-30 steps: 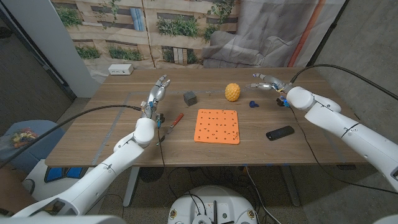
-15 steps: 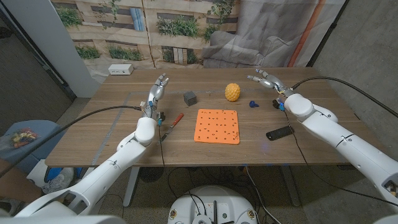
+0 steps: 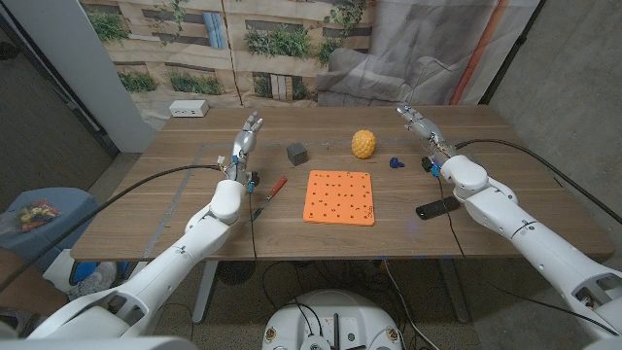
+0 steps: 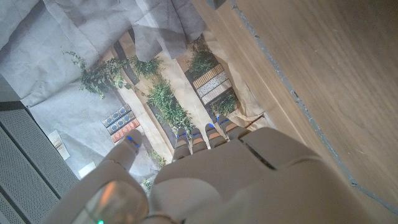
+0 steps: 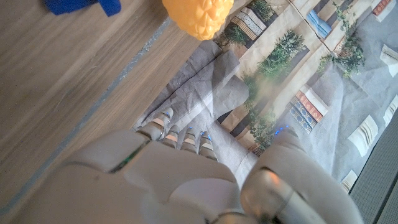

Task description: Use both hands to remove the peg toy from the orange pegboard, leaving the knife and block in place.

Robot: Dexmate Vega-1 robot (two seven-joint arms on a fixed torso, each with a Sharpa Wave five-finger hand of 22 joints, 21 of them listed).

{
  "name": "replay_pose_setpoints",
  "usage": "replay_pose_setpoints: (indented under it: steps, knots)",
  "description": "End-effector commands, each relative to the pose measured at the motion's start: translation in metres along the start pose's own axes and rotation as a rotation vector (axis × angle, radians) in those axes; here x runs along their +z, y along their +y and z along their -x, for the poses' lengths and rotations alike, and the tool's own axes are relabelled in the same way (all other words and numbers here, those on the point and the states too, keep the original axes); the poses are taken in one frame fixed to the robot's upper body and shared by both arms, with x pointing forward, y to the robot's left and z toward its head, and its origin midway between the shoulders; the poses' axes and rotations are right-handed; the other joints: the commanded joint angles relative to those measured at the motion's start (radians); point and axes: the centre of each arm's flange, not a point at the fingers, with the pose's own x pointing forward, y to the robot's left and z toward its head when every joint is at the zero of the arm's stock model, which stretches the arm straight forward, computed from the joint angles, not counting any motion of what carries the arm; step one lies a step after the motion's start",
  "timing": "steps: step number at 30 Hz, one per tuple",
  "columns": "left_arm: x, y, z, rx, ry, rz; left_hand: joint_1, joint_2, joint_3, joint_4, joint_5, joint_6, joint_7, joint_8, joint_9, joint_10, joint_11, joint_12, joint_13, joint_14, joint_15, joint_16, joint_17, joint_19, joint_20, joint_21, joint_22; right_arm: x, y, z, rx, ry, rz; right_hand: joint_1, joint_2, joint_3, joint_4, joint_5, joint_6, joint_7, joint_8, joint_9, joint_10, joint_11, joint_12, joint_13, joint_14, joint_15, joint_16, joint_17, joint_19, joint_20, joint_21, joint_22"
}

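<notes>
The right hand [image 3: 418, 124] has swung back toward the desk's [image 3: 146, 209] far edge, both hands empty with fingers extended, the small blue peg toy [image 3: 396, 162] already lying off the square orange pegboard [image 3: 339, 197].

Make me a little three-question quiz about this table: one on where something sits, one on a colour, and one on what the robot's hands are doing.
1. Where does the red-handled knife lie?
A. On the square orange pegboard
B. On the wooden table, left of the square orange pegboard
C. In the left hand

2. What colour is the small peg toy lying beside the bumpy yellow pineapple-shaped toy?
A. Blue
B. Green
C. White

3. What is the state of the hands?
A. Both grip the pegboard
B. One holds the grey block
C. Both hold nothing

Answers: 1 B, the knife rests on bare wood beside the board. 2 A, it shows blue in the head view. 3 C, the left hand and right hand have fingers extended, and the grey block stands alone.
</notes>
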Motion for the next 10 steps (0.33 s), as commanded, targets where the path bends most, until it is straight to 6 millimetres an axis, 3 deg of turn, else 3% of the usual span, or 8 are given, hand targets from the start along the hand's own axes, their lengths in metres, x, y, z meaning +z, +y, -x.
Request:
replay_pose_setpoints:
  steps: [1, 10]
  knots:
    - [-0.013, -0.003, 0.003, 0.004, -0.021, 0.099, -0.011, 0.092, 0.004, 0.011, 0.002, -0.007, 0.003, 0.003, 0.0, 0.001, -0.001, 0.003, -0.001, 0.004, -0.041, 0.005, 0.003, 0.003, -0.133, 0.003, 0.003, -0.029, 0.015, 0.011, -0.069, -0.034, -0.223, -0.02, 0.001, 0.0, 0.009, -0.001, -0.004, 0.005, -0.003, 0.0, -0.003, 0.007, -0.005, 0.003, 0.005, -0.004, 0.008, 0.001, 0.001, -0.001, 0.006, 0.002]
    - [-0.04, -0.014, 0.016, 0.015, 0.026, 0.166, -0.012, 0.087, 0.005, 0.013, 0.003, -0.006, 0.005, 0.007, 0.0, 0.004, -0.001, 0.005, -0.001, 0.01, -0.038, 0.005, 0.0, 0.009, -0.128, 0.005, 0.002, -0.048, 0.032, 0.016, -0.101, -0.011, -0.355, -0.067, 0.026, -0.007, 0.033, 0.002, -0.009, 0.017, -0.005, -0.001, 0.003, 0.014, -0.005, 0.002, 0.013, -0.009, 0.012, 0.001, -0.005, -0.006, 0.008, 0.002]
